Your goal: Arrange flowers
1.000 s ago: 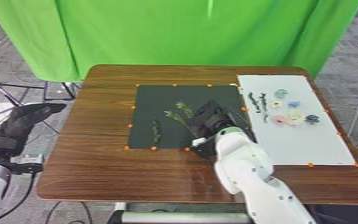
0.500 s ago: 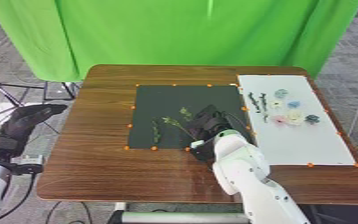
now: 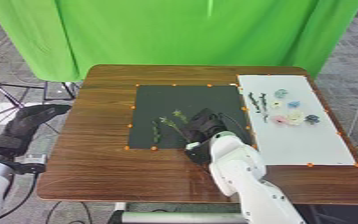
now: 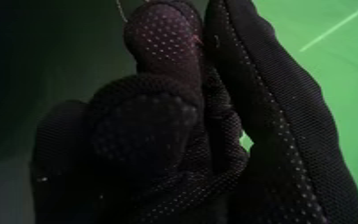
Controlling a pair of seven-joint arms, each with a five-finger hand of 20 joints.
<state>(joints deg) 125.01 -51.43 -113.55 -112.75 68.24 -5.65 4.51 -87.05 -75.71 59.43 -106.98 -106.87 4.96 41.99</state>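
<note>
In the head view my right hand is over the right part of the black mat, pinching a green sprig whose leafy tips point away to the left. Another green stem lies on the mat's left part. On the white sheet are dark stems and several flowers, among them a pink-and-cream one and a dark blue-green one. My left hand is off the table's left side, fingers straight. The right wrist view has my right hand with curled fingers and a thin stem at its tips.
Orange markers line the edges of the mat and the sheet. The brown wooden table surrounds both, with a green curtain behind it. A chair stands by the table's right side.
My right hand has shifted left over the black mat, and the sprig in it has moved left with it, closer to the stem lying there. My left hand has barely moved.
</note>
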